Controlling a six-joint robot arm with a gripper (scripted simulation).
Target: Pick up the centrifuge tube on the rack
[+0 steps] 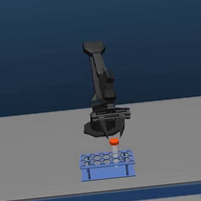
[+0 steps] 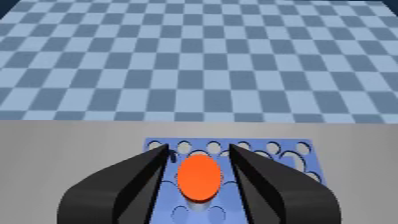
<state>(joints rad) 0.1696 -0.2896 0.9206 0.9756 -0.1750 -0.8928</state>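
Pincer (image 2: 201,175) fingers flank centrifuge tube (image 2: 199,177) cap; tube body hidden; rack (image 2: 289,155) partly covered.

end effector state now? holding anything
End effector: fingers straddle the tube's orange cap above the rack; whether it grips cannot be told.

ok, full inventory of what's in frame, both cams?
rack: 1, light blue, on the grey table near its front edge in the exterior view, under the gripper.
tube: 1, orange-red cap, between the fingers just above the rack; body mostly hidden.
table: 1, grey, under everything.
floor: blue checkered, beyond the table in the wrist view.
arm: 1, black, behind the rack.
gripper: 1, black, fingers on both sides of the cap; contact not discernible.
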